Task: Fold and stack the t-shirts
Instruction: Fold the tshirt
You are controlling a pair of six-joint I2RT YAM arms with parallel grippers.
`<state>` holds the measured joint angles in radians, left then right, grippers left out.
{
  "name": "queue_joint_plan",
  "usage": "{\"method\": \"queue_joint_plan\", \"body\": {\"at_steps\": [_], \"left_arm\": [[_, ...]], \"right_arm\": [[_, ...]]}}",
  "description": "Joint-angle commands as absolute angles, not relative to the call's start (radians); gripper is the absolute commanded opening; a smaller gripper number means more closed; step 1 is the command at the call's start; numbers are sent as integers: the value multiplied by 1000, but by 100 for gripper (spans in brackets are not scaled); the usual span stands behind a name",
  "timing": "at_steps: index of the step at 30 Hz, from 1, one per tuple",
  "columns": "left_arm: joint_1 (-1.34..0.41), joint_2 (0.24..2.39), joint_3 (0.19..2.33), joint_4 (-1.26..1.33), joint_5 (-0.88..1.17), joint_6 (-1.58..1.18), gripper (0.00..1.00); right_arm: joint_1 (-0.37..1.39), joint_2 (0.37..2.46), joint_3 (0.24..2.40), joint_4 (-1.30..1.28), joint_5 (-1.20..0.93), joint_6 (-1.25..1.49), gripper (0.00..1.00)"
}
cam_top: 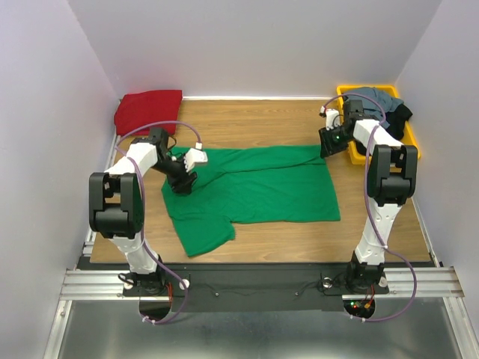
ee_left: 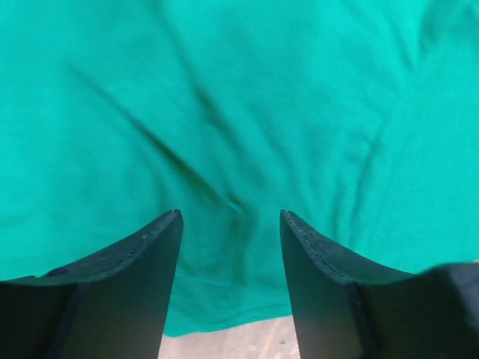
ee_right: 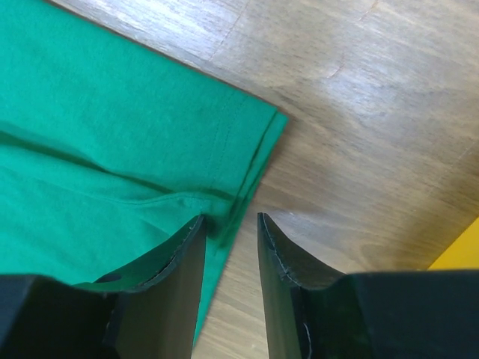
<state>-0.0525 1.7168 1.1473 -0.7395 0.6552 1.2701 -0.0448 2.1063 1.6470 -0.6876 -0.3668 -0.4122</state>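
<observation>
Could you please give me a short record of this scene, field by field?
green shirt: spread out, wrinkled, in the middle of the table
red shirt: folded, far left corner
tray: yellow, far right, holding a grey shirt and a black shirt
left gripper: open, over the green shirt's left part
right gripper: open, at the green shirt's far right corner

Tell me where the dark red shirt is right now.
In the top view the dark red shirt lies at the far left corner of the table against the back wall, beyond the spread green shirt and not touching it.
</observation>
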Motion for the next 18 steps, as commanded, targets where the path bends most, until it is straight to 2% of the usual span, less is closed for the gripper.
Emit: {"method": "queue_joint_plan", "body": {"at_steps": [1, 7, 18], "left_arm": [[-52, 1742, 1278, -737, 758, 1180, 67], [-63, 1841, 1397, -569, 790, 879, 65], [-141, 1986, 1459, -460, 779, 667, 66]], "right_arm": [[-43, 2068, 1684, -709, -400, -414, 39], [-43, 2077, 1726, -716, -451, -381, 37], [-43, 2109, 1743, -741, -453, -371, 48]]}}
